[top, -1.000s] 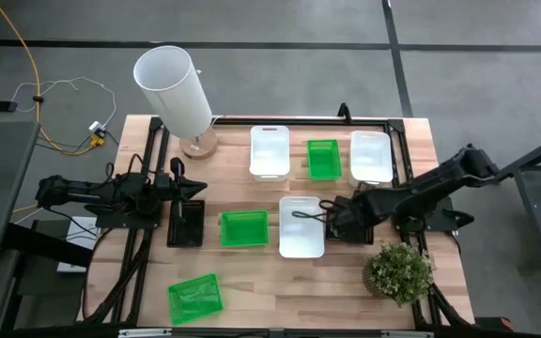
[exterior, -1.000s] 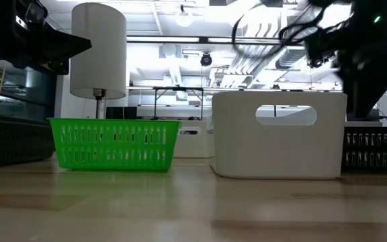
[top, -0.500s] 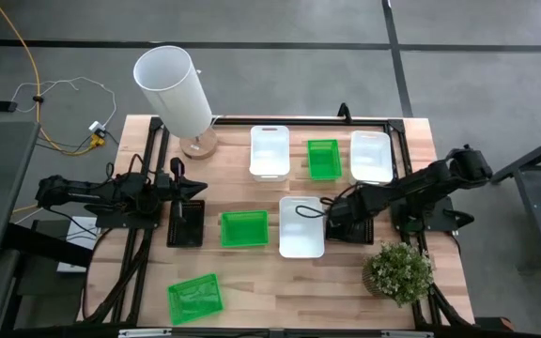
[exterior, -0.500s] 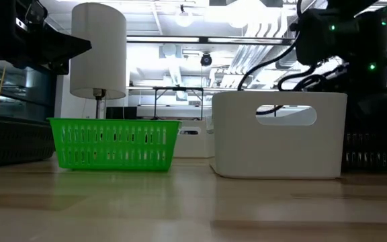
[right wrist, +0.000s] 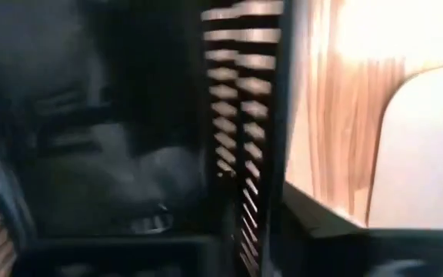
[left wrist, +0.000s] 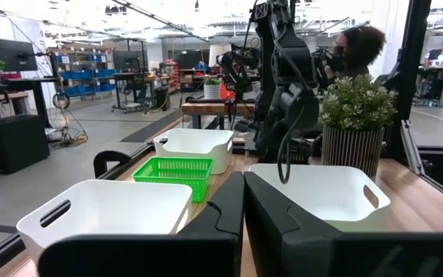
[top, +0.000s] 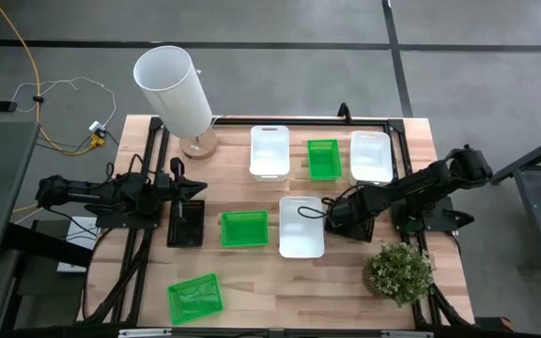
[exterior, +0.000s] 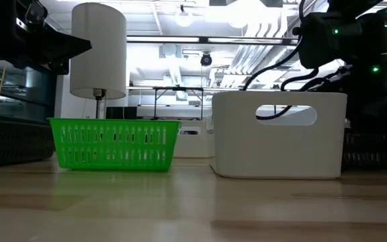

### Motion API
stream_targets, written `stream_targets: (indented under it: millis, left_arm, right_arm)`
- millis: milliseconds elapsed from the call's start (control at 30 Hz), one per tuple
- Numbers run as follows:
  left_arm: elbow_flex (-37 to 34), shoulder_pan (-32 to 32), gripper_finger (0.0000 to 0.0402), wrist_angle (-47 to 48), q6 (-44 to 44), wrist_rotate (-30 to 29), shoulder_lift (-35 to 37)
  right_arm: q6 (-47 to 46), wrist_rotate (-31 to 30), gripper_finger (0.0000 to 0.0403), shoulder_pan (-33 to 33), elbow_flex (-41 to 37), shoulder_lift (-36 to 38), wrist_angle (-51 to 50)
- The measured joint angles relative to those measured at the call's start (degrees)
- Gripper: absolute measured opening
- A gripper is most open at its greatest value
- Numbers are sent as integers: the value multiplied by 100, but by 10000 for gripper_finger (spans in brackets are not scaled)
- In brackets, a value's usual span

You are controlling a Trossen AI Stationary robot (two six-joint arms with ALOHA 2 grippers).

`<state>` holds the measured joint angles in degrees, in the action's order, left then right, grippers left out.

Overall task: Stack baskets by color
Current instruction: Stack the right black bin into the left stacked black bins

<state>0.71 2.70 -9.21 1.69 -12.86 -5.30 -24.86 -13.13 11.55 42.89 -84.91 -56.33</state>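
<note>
Gripping: black basket (top: 346,225) wall is pinched by right gripper (top: 338,218) | left gripper (top: 188,192) pressed together | counted: three white, three green, two black baskets.

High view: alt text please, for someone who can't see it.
Seen from above, the right claw sits low over a black basket beside the near white basket, while the left arm waits at the table's left edge by another black basket. Three green and two more white baskets lie scattered between a lamp and a potted plant.
</note>
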Motion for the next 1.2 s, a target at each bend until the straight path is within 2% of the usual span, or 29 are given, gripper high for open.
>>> stream_targets:
  millis: [67,200,300,467,667,767,833,933,1200]
  left_arm:
    - [0,-1,0,2,0,0,0]
    - [0,0,0,2,0,2,0]
    - [0,0,0,5,0,2,0]
    - [0,0,0,2,-4,2,0]
    - [0,-1,0,7,-4,3,0]
    - [0,0,0,-2,-36,24,0]
    - [0,0,0,-6,-169,22,0]
    - [0,-9,0,-123,-260,27,0]
    - [0,-17,12,-301,-452,28,-6]
  right_arm:
    - [-32,30,15,0,4,3,-79]
    - [-199,117,22,0,37,169,-337]
    - [-300,115,4,11,162,453,-688]
    - [-590,-93,1,49,590,1036,-1318]
    - [-956,-915,0,353,1400,1501,-1854]
    - [-964,-1419,0,492,1847,1568,-1767]
    - [-793,-1720,0,536,2062,1554,-1449]
    - [-173,-2131,0,499,2098,1516,-369]
    - [1557,-2679,0,-146,1365,1035,3062]
